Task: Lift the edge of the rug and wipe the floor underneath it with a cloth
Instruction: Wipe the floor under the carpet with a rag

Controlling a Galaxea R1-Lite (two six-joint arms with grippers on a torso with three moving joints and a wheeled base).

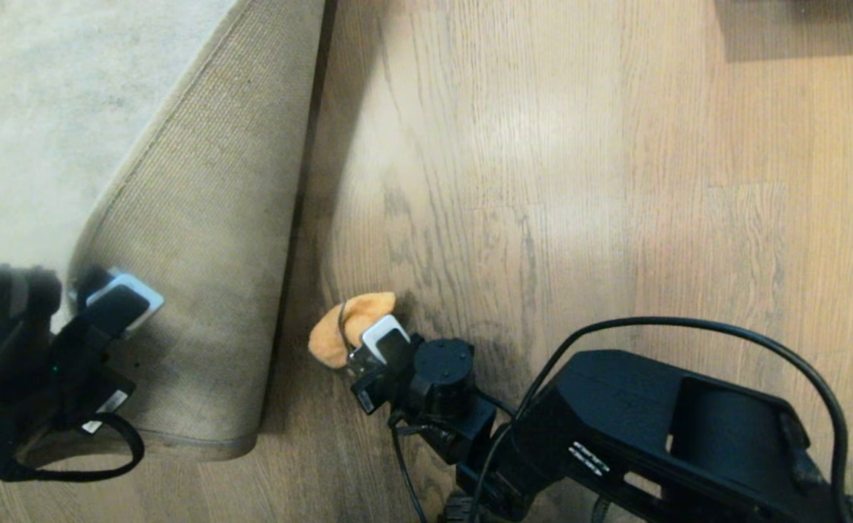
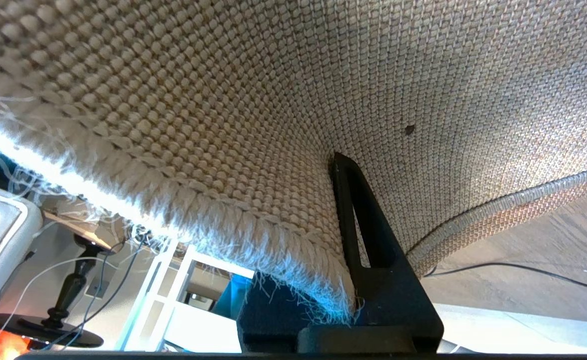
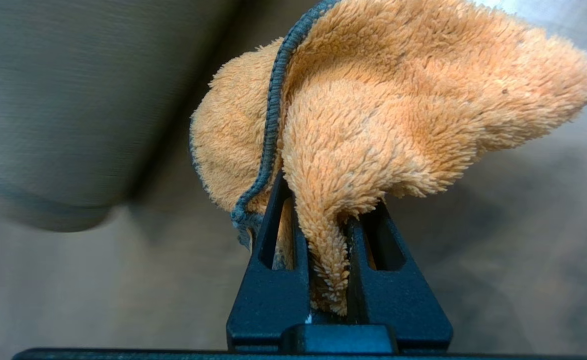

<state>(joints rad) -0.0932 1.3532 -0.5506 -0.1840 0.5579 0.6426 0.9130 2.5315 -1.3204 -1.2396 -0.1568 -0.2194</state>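
So that the floor [image 1: 543,181] lies bare, left gripper [image 2: 343,280] fingers pinch the rug edge [image 1: 201,240], folded back, backing up. Right gripper [image 3: 326,270] fingers pinch the cloth [image 1: 346,327] beside the fold, placed for wiping.

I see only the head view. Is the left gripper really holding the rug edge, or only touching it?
Observer: Holding. In the left wrist view the rug edge is pinched in the left gripper, tan backing facing the camera.
Operator: And the cloth, is it held well?
Observer: Yes. In the right wrist view the cloth is clamped in the right gripper.
Operator: Has the cloth any trim?
Observer: A dark cord runs along its edge.
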